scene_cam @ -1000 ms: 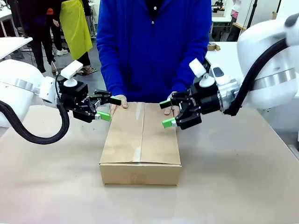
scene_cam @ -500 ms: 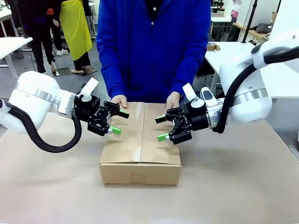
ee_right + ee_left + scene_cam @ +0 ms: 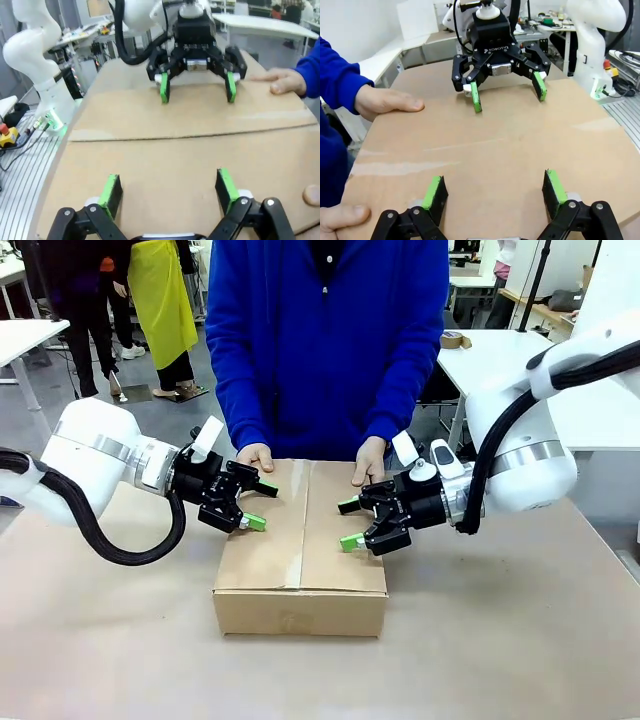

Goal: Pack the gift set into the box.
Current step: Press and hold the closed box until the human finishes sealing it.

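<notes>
The left gripper (image 3: 262,505) hangs wide open just over the left side of the box (image 3: 300,612), its green pads (image 3: 256,524) apart and holding nothing. The right gripper (image 3: 349,524) is wide open and empty too, over the right side, facing the left one. The box stands in the middle of the brown bench (image 3: 500,650). It is a plain brown cardboard carton with top flaps (image 3: 345,572) folded flat and shut, and a pale strip (image 3: 297,565) along the middle seam. The person's one hand (image 3: 256,454) and other hand (image 3: 367,462) rest on its far edge
</notes>
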